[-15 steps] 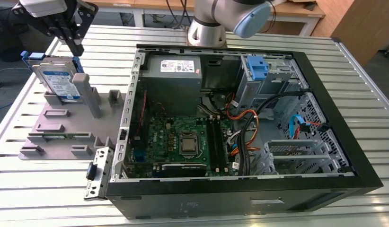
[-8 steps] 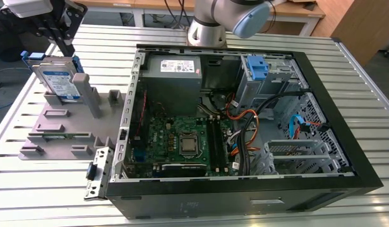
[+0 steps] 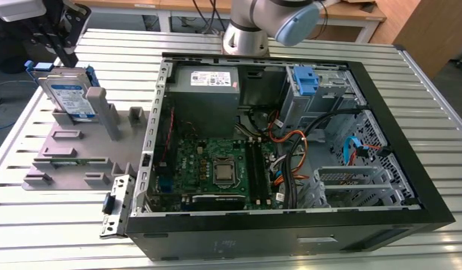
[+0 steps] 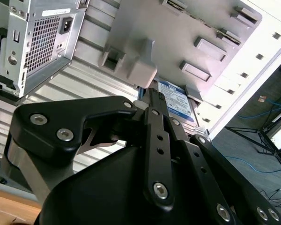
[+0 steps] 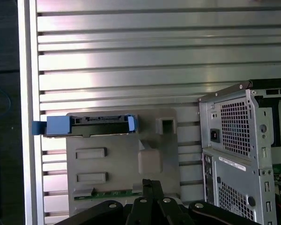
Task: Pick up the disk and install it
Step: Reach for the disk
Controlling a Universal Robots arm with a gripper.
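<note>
Pick-up stage, nothing grasped yet: the disk [image 3: 69, 94] stands on edge in the grey fixture [image 3: 73, 152], on the exterior view's left of the computer case [image 3: 433, 191]. My gripper [image 3: 68, 56] hovers just above it, jaws seemingly together and empty. Grasping calls for parting them, squared to its blue carrier [image 5: 54, 125].

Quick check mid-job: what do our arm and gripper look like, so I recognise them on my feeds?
The arm is smooth silver-grey, with a rounded joint housing closed by a pale blue cap. The gripper is matte black: flat linkage bars pinned with round silver screw heads on a bulky black body.
</note>
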